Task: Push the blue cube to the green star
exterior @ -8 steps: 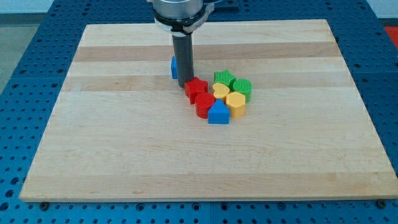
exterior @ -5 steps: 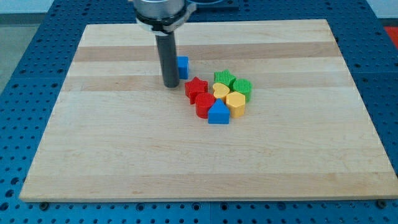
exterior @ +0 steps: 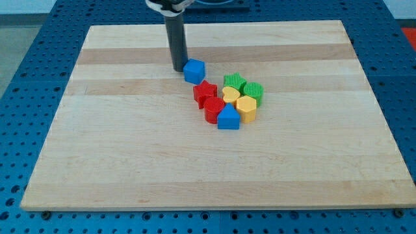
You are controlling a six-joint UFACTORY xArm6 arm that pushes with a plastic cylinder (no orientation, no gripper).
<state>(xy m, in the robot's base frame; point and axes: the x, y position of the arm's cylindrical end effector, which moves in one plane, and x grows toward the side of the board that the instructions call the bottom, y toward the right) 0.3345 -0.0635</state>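
Note:
The blue cube (exterior: 194, 71) sits on the wooden board (exterior: 130, 143), above and left of a cluster of blocks. The green star (exterior: 233, 83) is at the cluster's top, right of the blue cube with a gap between them. My tip (exterior: 179, 69) stands just left of the blue cube, touching or nearly touching its left side.
The cluster holds a red star (exterior: 205, 91), a red block (exterior: 214, 109), a yellow heart (exterior: 231, 96), a yellow block (exterior: 247, 107), a green ribbed block (exterior: 253, 91) and a blue house-shaped block (exterior: 228, 119).
My tip moved from the blue cube's lower side, next to the red star, leftwards and then up to the cube's left side. The cube, earlier partly hidden by the rod, now shows fully.

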